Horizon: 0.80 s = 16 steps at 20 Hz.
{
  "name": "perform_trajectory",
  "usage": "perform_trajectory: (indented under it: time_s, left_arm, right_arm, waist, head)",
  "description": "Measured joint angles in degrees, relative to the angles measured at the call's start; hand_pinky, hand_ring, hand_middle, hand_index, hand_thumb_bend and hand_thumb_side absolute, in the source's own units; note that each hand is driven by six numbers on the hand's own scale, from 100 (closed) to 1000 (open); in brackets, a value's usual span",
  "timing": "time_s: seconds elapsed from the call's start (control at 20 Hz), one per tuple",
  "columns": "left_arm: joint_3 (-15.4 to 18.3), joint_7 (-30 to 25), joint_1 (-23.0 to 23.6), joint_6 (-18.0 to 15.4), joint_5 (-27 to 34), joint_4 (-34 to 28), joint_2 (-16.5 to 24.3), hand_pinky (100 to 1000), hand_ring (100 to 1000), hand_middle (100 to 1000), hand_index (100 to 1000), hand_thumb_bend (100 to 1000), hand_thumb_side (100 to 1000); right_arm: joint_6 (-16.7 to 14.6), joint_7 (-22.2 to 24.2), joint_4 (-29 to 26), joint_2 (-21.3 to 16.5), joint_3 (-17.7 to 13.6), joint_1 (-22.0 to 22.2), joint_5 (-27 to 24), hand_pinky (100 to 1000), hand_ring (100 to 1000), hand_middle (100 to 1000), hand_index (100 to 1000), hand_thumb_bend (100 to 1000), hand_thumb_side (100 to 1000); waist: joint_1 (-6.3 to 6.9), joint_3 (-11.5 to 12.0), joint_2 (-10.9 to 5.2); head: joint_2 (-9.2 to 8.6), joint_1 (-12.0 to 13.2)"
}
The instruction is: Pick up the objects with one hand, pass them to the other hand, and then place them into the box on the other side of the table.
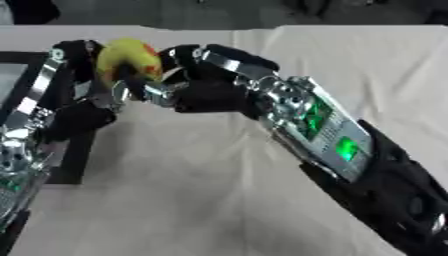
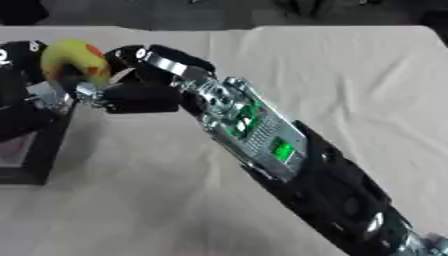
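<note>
Showing the handover stage: a yellow fruit-like object point(image 1: 125, 59) with a red-orange patch is held in the air above the left part of the cloth-covered table point(image 1: 219, 200), just beside the black box point(image 1: 70, 160) at the table's left edge. The right hand point(image 1: 206, 85), reaching across from the lower right, has its fingers curled round the object's right and lower side. The left hand point(image 1: 83, 67), rising from the lower left, meets the object on its left side, with a dark finger lying across its front; it appears to pinch the object as well, so both hands seem to grip at once.

Risk, as a judgement: if the right hand lets go before the left hand's hold is secure, the rounded object could roll out and drop onto the cloth or strike the box's rim. Crossed fingers may also snag as the hands part.

Hidden or unclear: the far side of the object and most contact points are covered by fingers. In the right eye view the left hand is largely cut off at the picture's edge. The box's interior is mostly screened by the left arm point(image 1: 26, 135), so its contents cannot be told. The object's exact kind is not certain.
</note>
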Motion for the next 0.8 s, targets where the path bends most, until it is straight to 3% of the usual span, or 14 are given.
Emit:
perform_trajectory:
  time_s: [0.8]
  left_arm:
    - [4.3,4.7,3.9,1.1,-0.2,0.5,1.6,519,477,318,359,100,160]
  right_arm:
    - [-1.2,-2.7,-0.5,-3.2,-2.4,2.0,-1.2,716,817,807,821,320,499]
  waist:
    - [0.0,0.0,0.0]
  head:
    - [0.0,0.2]
